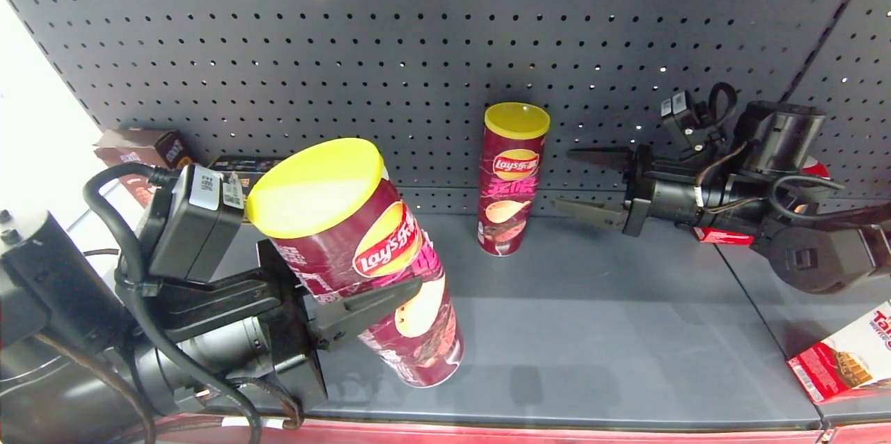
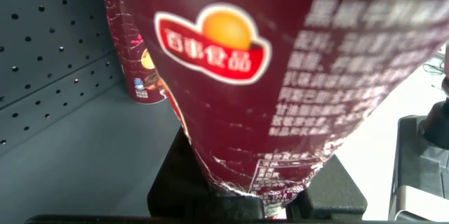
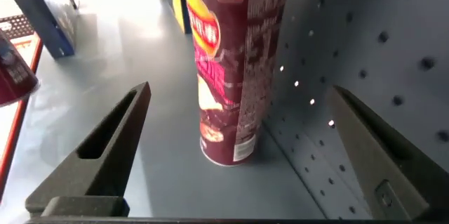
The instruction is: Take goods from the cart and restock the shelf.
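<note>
left end effector (image 1: pixel 348 270) clamps a tilted maroon chip can (image 1: pixel 411 319), yellow-lidded, over the shelf (image 1: pixel 592 333); right end effector (image 1: pixel 565 179) gapes beside a matching upright can (image 1: pixel 511 179).

Chip can (image 3: pixel 235 76): maroon, upright on grey shelf (image 3: pixel 126 62), just beside pegboard back panel (image 3: pixel 379 34). Right end effector (image 3: pixel 238 92): fingers spread wide, clear of can. Blue box (image 3: pixel 43 24): farther along shelf.

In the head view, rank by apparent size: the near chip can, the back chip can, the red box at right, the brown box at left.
1. near chip can, largest, though nearness to the camera inflates it.
2. back chip can.
3. red box and brown box: both only partly visible, so unranked.
</note>
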